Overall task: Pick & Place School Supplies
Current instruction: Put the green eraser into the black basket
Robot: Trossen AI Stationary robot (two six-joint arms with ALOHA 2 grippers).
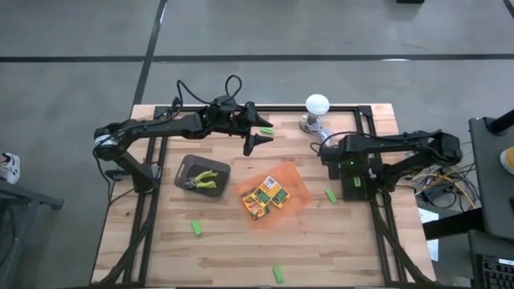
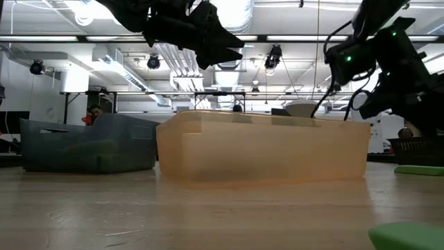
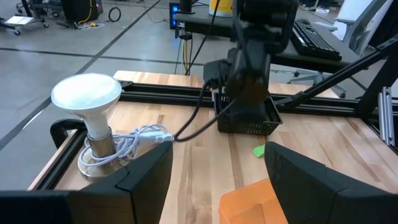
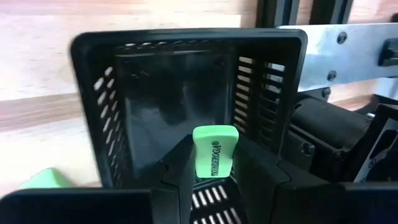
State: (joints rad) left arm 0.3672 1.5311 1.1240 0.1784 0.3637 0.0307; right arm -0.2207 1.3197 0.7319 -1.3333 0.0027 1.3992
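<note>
Light came evenly from overhead, leaving the wooden table bright in the high view with only faint, soft shadows beside the arms. In the low view, ceiling strip lights burned out to white glare, and both arms showed against them as near-black silhouettes. The nearest tabletop there was blurred, as was a green piece at the corner. The orange tray glowed softly, translucent. In the left wrist view the white lamp looked slightly overexposed, and the dark fingers close to the lens were soft. The right wrist view was sharp on the green eraser, while the wood at its edges smeared
</note>
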